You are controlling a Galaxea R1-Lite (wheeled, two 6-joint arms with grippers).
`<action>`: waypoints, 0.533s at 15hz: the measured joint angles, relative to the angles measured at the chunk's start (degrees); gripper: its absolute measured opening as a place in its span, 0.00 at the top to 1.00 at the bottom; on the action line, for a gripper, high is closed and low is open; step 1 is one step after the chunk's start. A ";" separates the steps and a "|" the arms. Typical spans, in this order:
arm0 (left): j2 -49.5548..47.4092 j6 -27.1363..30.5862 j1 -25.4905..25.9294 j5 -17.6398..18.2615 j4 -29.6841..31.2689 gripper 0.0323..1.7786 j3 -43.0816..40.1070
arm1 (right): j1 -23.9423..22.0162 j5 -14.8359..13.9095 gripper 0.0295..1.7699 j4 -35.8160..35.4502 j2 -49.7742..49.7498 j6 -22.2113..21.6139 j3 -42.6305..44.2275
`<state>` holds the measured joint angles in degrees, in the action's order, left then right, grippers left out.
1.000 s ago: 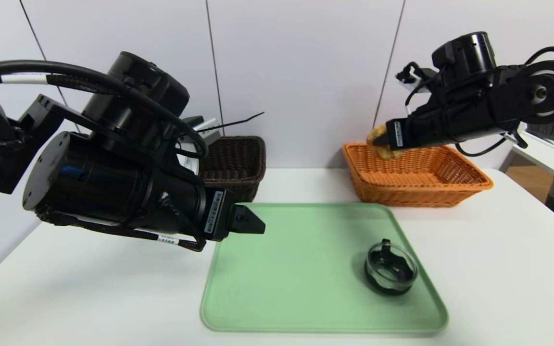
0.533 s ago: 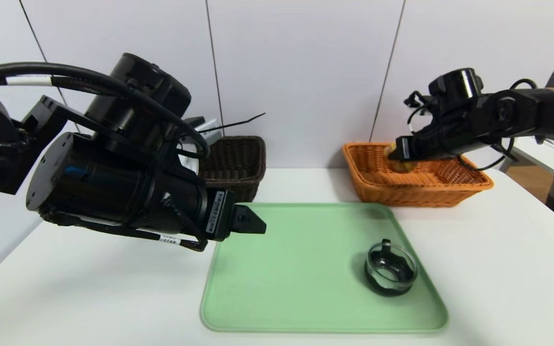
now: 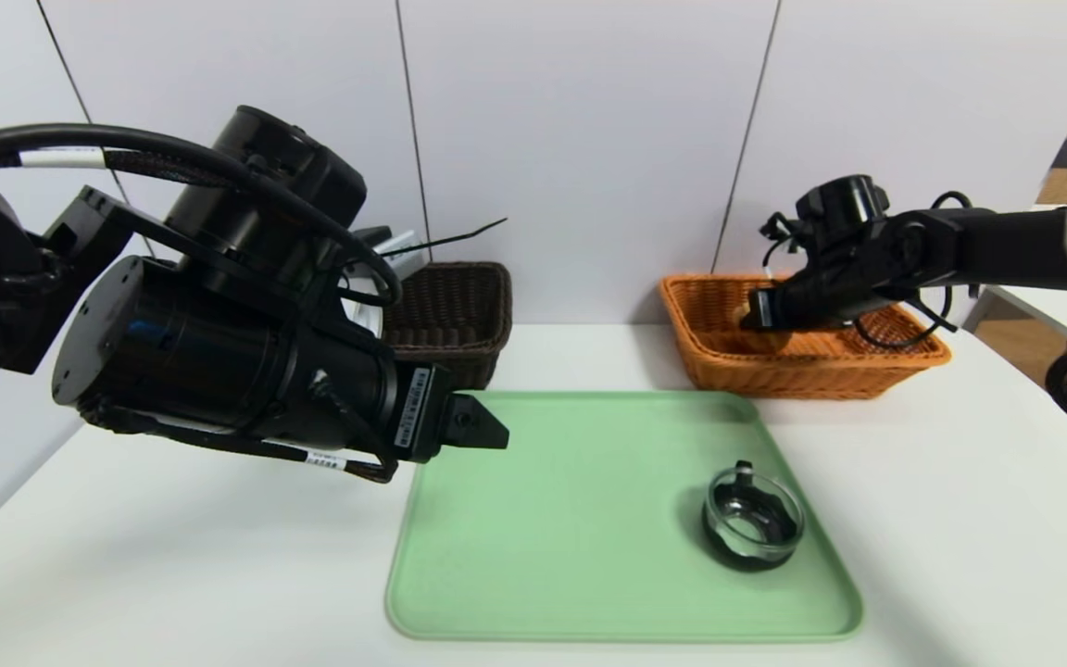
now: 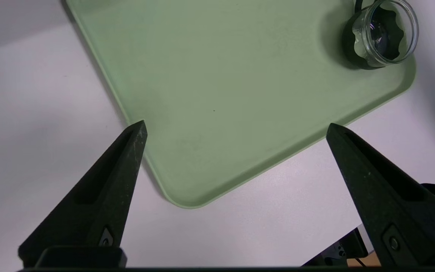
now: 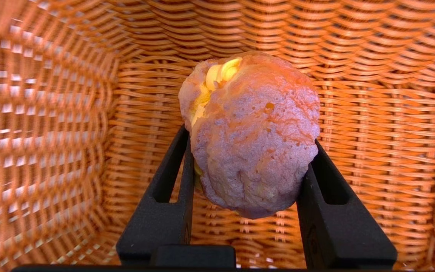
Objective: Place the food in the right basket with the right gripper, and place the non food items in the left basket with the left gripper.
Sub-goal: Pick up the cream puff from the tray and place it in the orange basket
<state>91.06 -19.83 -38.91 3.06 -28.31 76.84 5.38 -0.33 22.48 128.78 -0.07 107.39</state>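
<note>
Orange wicker of the right basket surrounds the bun, clamped in the right pincer above the basket floor. Released here, it could roll; the left pincer is spread wide, empty, at the left.

Two black robot arms. The left arm is built of thick matte cylinders, with a black corrugated cable looping over it and a white label near the wrist. The left gripper has two pointed, triangular black fingers, each with a small screw near its base. The right arm is slimmer, black, trailing thin looped cables, with a grey segment; the right gripper has flat black fingers.
</note>
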 joint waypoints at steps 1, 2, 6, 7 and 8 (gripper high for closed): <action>0.00 -0.01 0.07 0.00 -0.02 0.05 -0.05 | -0.17 -0.02 0.58 -0.02 0.51 0.05 0.28; 0.00 0.02 0.07 -0.01 -0.02 0.05 -0.05 | -0.26 -0.02 0.58 -0.10 0.77 -0.04 0.39; 0.02 -0.09 0.07 0.00 0.00 0.05 -0.05 | -0.28 -0.02 0.58 0.01 0.46 0.07 0.59; 0.04 -0.09 0.07 0.00 0.00 0.05 -0.05 | -0.30 0.00 0.58 0.17 0.35 0.37 0.59; 0.06 -0.09 0.07 0.02 0.00 0.05 -0.05 | -0.32 -0.02 0.52 0.54 0.30 0.54 0.59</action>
<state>91.12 -19.92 -38.84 3.08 -28.31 76.79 5.06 -0.35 23.02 129.09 0.46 107.97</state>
